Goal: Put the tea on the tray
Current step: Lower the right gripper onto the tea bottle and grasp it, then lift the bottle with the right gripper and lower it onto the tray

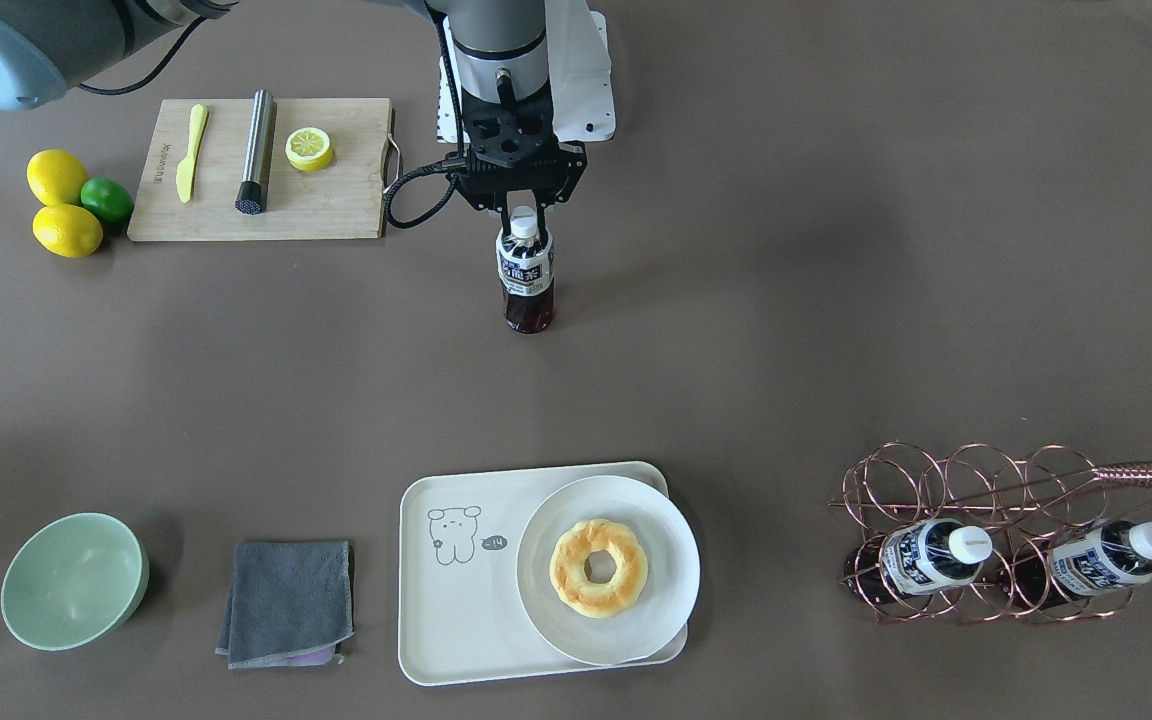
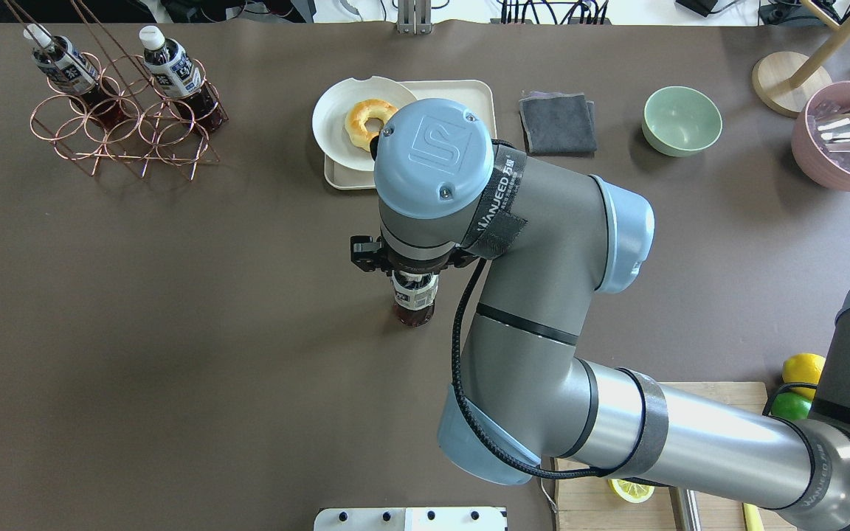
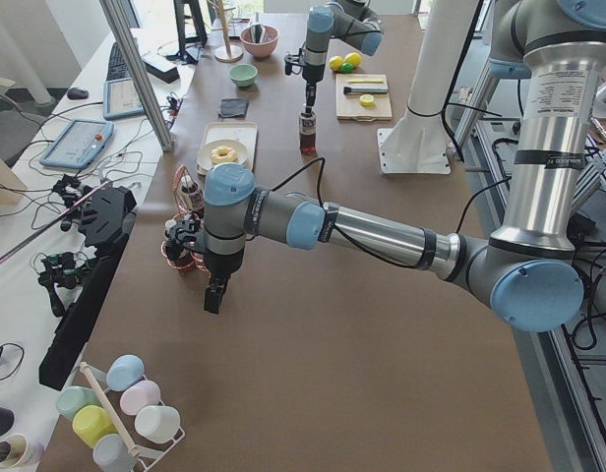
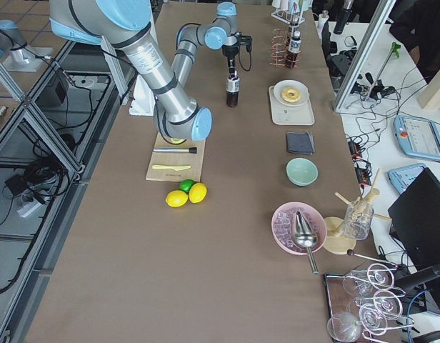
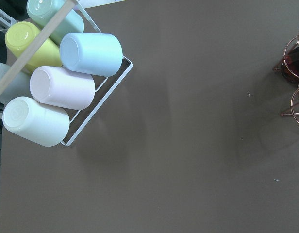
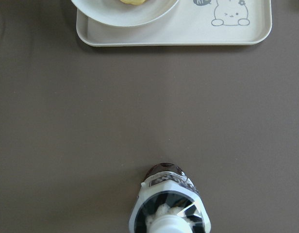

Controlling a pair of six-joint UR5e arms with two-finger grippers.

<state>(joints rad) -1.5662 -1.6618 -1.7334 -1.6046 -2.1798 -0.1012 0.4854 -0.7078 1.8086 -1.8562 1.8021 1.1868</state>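
A tea bottle (image 1: 526, 280) with a white cap stands upright at mid-table, also in the overhead view (image 2: 414, 299) and the right wrist view (image 6: 168, 204). My right gripper (image 1: 524, 218) comes straight down on it and is closing on its neck and cap. The cream tray (image 1: 456, 610) with the bear drawing lies across the table from the robot, apart from the bottle; it also shows in the right wrist view (image 6: 188, 34). My left gripper (image 3: 214, 300) hangs above bare table near the wire rack, seen only in the exterior left view; I cannot tell if it is open.
A round white plate (image 1: 671, 590) with a doughnut (image 1: 598, 567) covers half the tray. Two more tea bottles (image 1: 931, 555) lie in a copper wire rack (image 1: 936, 480). A grey cloth (image 1: 286, 600), green bowl (image 1: 74, 580), cutting board (image 1: 336, 200) and lemons (image 1: 56, 177) are about.
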